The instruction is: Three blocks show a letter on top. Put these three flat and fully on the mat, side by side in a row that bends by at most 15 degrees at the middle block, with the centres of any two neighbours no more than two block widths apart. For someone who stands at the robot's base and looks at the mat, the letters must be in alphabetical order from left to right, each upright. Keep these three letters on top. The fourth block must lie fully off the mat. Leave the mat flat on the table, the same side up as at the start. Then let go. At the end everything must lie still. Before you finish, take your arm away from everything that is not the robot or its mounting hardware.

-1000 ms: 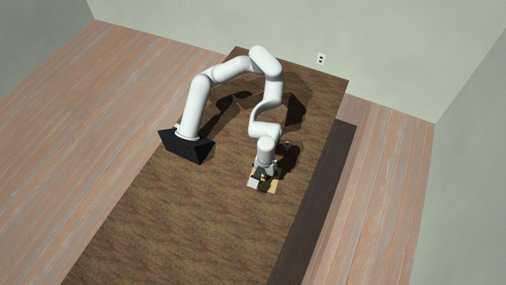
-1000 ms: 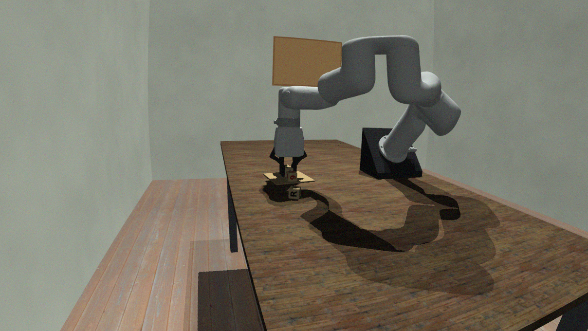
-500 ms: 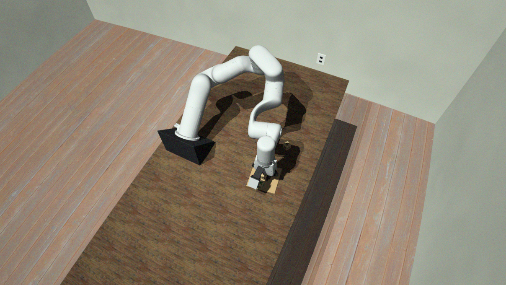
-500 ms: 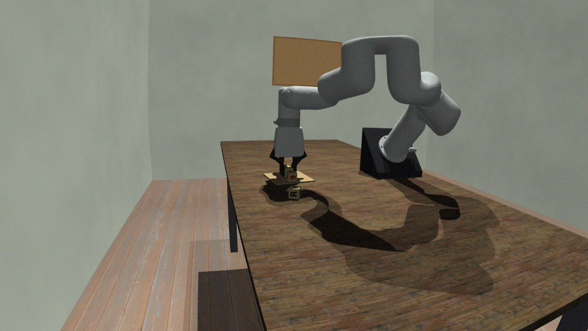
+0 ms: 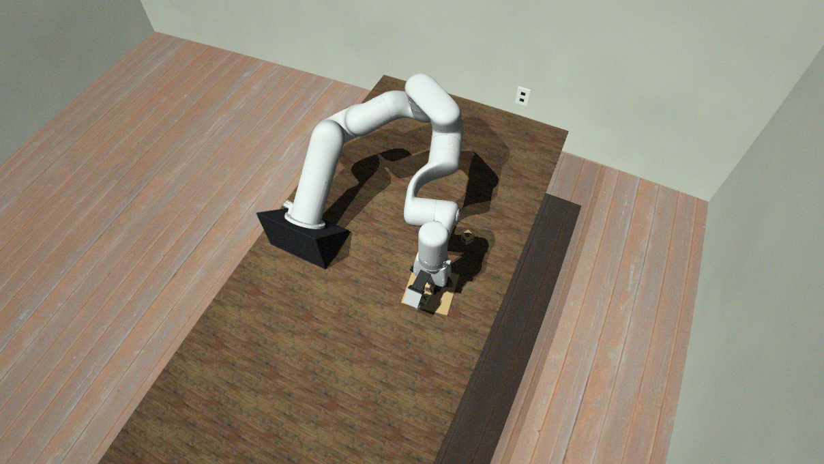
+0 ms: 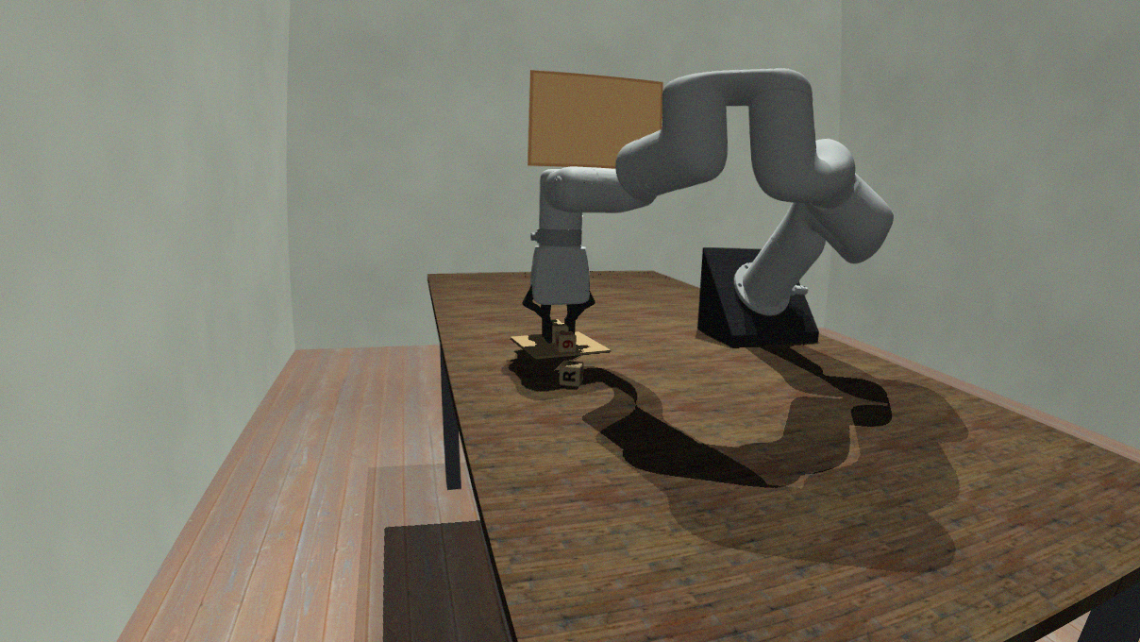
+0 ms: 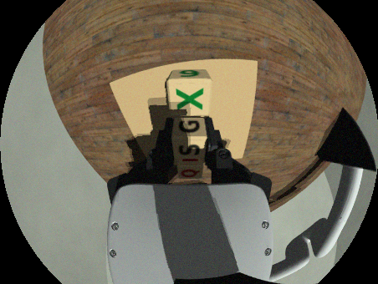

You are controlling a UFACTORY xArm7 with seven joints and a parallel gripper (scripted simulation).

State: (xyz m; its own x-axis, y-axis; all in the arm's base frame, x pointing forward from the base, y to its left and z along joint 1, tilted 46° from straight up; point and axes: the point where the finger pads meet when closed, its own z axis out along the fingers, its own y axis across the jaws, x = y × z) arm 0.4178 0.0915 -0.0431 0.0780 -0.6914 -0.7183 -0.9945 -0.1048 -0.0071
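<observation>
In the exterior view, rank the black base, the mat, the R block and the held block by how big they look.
1. Black base, by far the largest.
2. Mat, a thin tan sheet, partly covered.
3. R block and the held block in the gripper: they look alike; the fingers cover part of the held one, so no ranking.

Matt wood-plank table (image 6: 717, 510), smooth white arm (image 6: 717, 119), pale wooden-looking blocks (image 7: 189, 94).

X block (image 7: 189, 92) stands just ahead of tool (image 7: 191, 153) on mat (image 7: 236, 92); bare mat either side.
</observation>
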